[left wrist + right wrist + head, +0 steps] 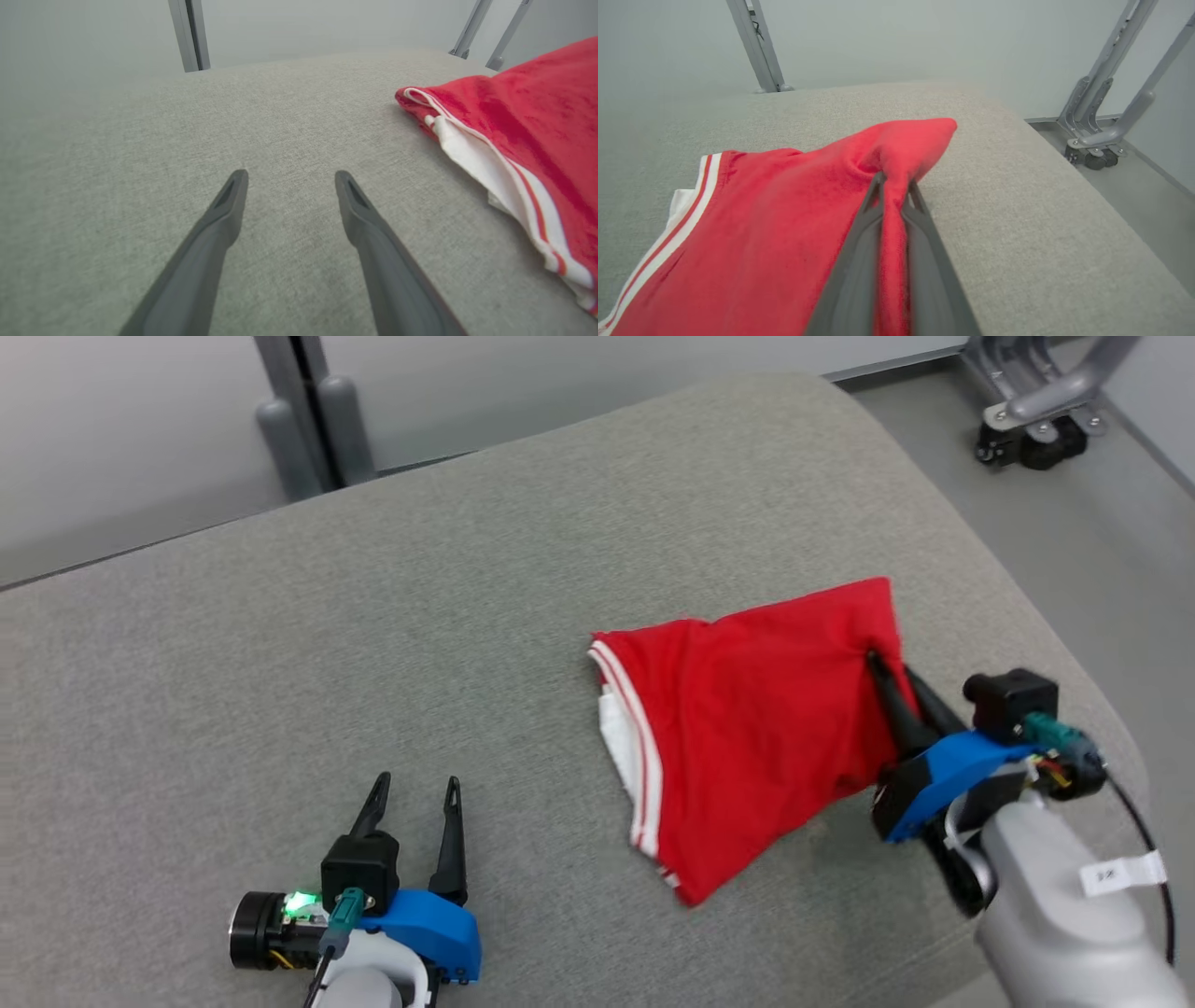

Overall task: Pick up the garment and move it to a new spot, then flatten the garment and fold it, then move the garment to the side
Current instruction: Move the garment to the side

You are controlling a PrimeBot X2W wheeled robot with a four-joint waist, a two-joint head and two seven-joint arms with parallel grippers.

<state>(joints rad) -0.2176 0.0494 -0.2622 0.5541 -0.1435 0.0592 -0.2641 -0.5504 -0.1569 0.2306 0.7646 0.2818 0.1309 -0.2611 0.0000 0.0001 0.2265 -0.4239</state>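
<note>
Fingers of the left gripper [417, 780] stand spread wide and hold nothing; it rests low over the grey cushion [373, 616], at the near left, apart from the cloth. In the left wrist view the same gripper [290, 175] points over bare fabric, and the garment [537, 116] lies off to its right side. A little farther, at the right, the right gripper [889, 663] has its two fingers pressed together on a fold of the garment [747, 709]; the right wrist view shows the red cloth [761, 224] squeezed between the closed fingers of this gripper [895, 182], and the cloth rises to a small peak just beyond the tips. The garment is red with white stripes along one edge; it lies on the right half of the cushion, rumpled and partly doubled, with its striped edge toward the left gripper. Beyond the cushion I see a grey post [308, 420] and, on the floor [1074, 541], a wheeled stand [1032, 429].

I judge that the last step is in hand: the garment is gripped and being moved to the side, at the right. The next move calls for laying the cloth down and opening the right gripper to let it go.
</note>
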